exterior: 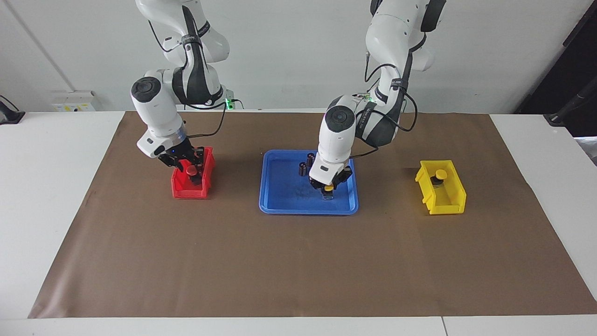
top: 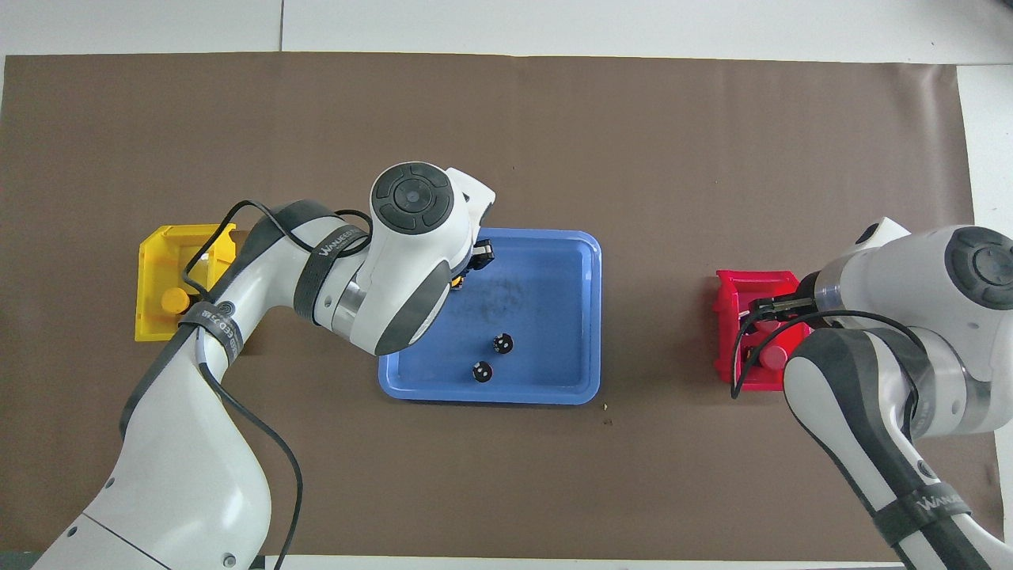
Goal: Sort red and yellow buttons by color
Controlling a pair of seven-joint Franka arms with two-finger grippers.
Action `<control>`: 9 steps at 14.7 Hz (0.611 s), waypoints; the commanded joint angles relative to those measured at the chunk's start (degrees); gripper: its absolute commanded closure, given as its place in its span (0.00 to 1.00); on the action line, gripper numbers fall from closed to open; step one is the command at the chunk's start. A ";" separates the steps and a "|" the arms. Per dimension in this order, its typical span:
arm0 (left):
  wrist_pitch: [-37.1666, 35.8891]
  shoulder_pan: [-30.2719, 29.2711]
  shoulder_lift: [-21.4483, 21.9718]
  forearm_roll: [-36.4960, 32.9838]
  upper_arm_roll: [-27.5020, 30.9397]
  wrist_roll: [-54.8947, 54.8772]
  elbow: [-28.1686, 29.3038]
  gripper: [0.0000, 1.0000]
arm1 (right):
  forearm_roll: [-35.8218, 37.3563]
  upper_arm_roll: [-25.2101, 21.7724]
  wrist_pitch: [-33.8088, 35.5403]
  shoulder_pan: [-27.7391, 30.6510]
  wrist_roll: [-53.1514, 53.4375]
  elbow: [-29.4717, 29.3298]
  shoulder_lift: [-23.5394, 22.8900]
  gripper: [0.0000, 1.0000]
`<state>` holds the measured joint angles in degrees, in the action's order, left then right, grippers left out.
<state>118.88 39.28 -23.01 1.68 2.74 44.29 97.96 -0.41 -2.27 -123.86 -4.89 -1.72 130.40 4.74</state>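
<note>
The left gripper [exterior: 329, 188] has closed on the yellow button [exterior: 329, 188] in the blue tray [exterior: 280, 205], ready to lift it. Over the red bin [exterior: 179, 190], the right gripper [exterior: 190, 170] is opening and has let go of a red button [exterior: 190, 172], which lies in the bin below its fingers.

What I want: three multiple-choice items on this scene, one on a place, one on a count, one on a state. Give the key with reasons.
1. The two dark cylinders stand: A in the blue tray; B on the white tabletop; C on the brown paper.
2. Buttons in the yellow bin: A none; B one; C three.
3. The left gripper is: A shut on the tray's yellow button; B open above the tray; C shut on a cylinder.

Key: 1A, both stand inside its rim. 2B, only the bin's yellow button shows. 3A, it grips that button; the right gripper hangs over the red bin.
</note>
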 commanded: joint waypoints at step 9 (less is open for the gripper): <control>-10.52 -25.01 9.39 0.96 1.03 -33.96 -2.33 0.99 | 0.33 -0.01 26.11 2.16 -1.10 -27.90 -0.43 0.00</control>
<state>109.65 19.08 -13.56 1.72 4.34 18.60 95.85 -0.41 -2.48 -101.32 -4.65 -1.72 107.52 5.16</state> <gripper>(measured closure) 0.586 0.000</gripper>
